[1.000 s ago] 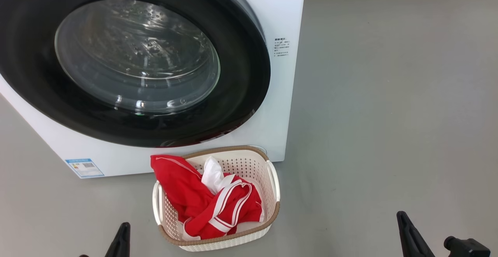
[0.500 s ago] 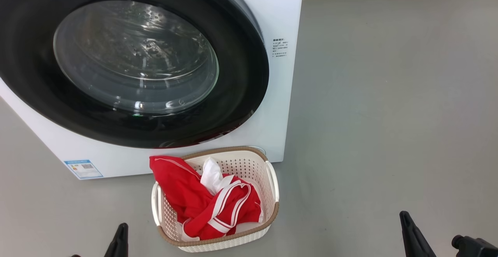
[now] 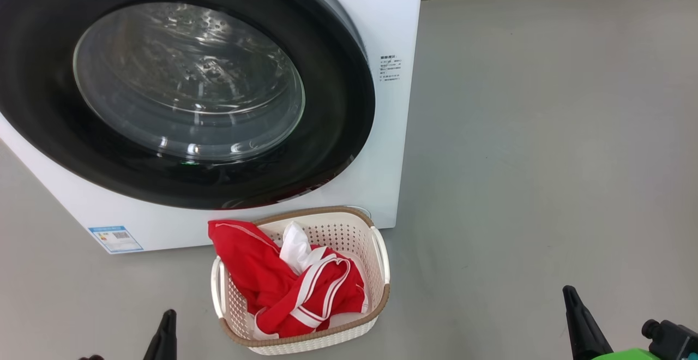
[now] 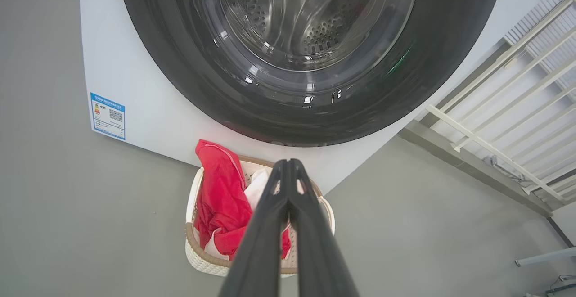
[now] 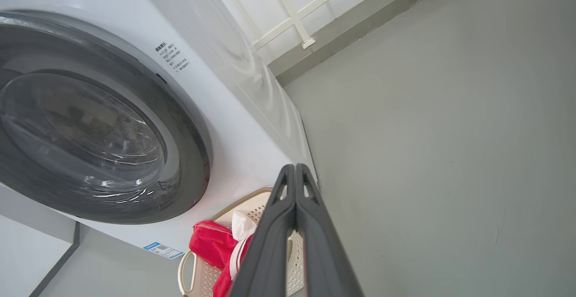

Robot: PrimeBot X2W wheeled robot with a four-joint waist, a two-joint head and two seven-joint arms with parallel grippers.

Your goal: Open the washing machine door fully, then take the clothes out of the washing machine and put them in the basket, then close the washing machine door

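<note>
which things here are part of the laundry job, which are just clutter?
Job:
- door, closed
- washer
- clothes, in the basket
- left gripper and right gripper, both shut, empty

Lying about:
- blue sticker on the washer
- printed label
- railing
- floor
</note>
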